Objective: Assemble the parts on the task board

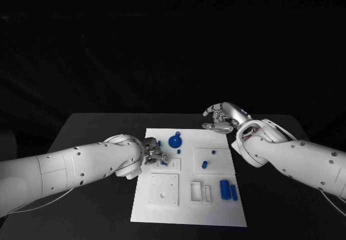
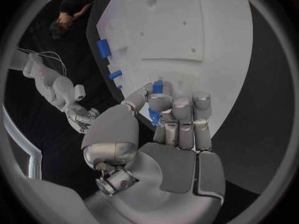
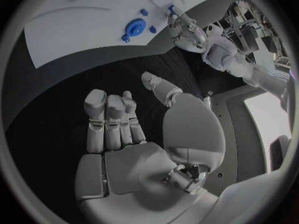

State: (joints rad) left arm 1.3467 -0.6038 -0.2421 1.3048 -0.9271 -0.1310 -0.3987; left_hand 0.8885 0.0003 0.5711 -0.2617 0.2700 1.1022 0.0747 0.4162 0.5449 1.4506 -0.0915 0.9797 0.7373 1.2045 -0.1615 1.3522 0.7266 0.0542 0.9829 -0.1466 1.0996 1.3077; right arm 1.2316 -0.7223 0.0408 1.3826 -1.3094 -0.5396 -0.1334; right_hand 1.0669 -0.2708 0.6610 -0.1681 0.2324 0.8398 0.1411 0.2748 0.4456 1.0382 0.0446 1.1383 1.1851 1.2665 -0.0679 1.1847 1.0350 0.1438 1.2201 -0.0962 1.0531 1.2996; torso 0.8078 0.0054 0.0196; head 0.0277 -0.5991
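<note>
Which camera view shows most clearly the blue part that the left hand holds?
The left wrist view: the blue part stands out between the fingers of the left hand. In the head view the hand covers most of it. In the right wrist view it is a tiny blue speck.

black table (image 1: 94, 130) spans the scene, matte dark top, bare surface showing on the left, right and far sides; rounded far-left corner visible; thin pale cable (image 1: 43, 202) lies across the near-left part of the table, curving toward the near edge; dark backdrop beyond the far edge, nothing readable in it; in the right wrist view some cluttered equipment (image 3: 246, 22) sits off past the table, too small and blurred to identify
</note>
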